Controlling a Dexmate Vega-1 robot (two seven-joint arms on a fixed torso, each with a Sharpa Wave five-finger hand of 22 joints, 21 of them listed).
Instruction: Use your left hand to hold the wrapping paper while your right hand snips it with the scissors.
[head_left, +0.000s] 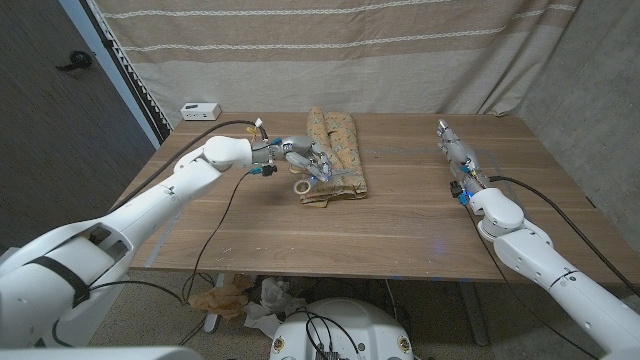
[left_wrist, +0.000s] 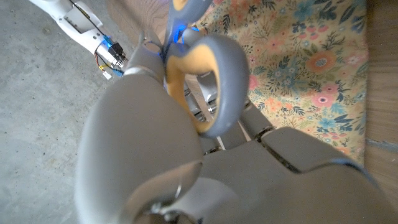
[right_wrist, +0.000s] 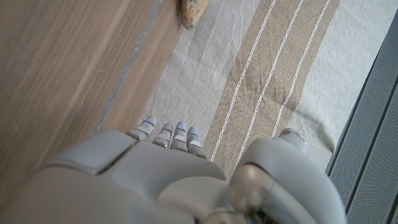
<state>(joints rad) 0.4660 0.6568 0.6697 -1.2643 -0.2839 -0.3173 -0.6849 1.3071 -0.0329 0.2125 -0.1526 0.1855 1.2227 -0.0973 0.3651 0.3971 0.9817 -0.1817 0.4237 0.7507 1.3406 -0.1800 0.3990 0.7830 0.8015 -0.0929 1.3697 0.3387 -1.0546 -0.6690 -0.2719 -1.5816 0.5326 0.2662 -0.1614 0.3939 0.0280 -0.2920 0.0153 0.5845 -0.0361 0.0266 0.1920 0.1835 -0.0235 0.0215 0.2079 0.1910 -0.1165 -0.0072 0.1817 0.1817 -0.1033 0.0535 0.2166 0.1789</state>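
The right robot hand (right_wrist: 186, 180) is seen from behind, fingers (right_wrist: 163, 135) held together and nothing gripped. The wooden counter (right_wrist: 62, 68) is seen alongside, backed by a striped curtain (right_wrist: 261, 68), with a floral paper roll end (right_wrist: 194, 11) poking in.

Even, soft indoor light, faint shadows on the table (head_left: 400, 225); the close-up scissors (left_wrist: 205, 74) blur, edges slightly bowed.

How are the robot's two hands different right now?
The left hand is over the floral wrapping paper at the table's middle and has the scissors in its fingers; the right hand is off by the table's right side, away from the paper, holding nothing, its fingers straight and close together. Both are the same grey make on white arms.
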